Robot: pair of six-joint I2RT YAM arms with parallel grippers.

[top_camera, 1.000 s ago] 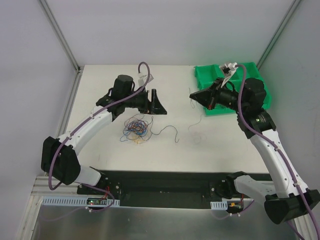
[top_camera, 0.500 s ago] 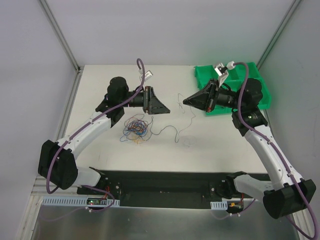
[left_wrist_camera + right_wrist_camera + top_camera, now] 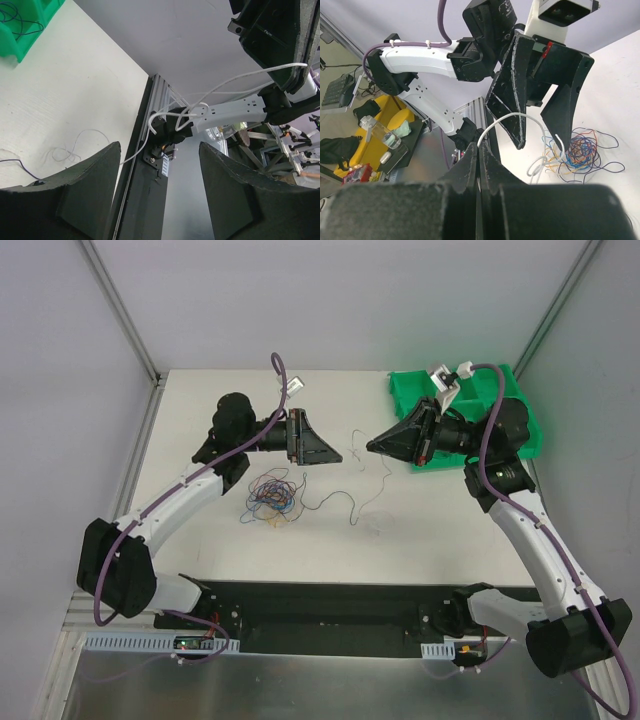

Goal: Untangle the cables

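Hair-thin coloured cables lay in a tangle on the white table, just below my left gripper, whose black fingers stood spread. My right gripper, pressed together, pinched one thin white wire aloft. Its free length ran leftward toward those spread jaws, so the left arm was the nearer one.

White matte table, flat.
Green plastic bin sits on the far right corner.
Tangled bundle of hair-thin blue, red and orange wires lies well left of bin, nearer front edge.
Single dark thin wire lies loose and curved between bundle and bin, closer to bundle.
Thin white wire: loose loops rest on bare surface, front-left of bin.
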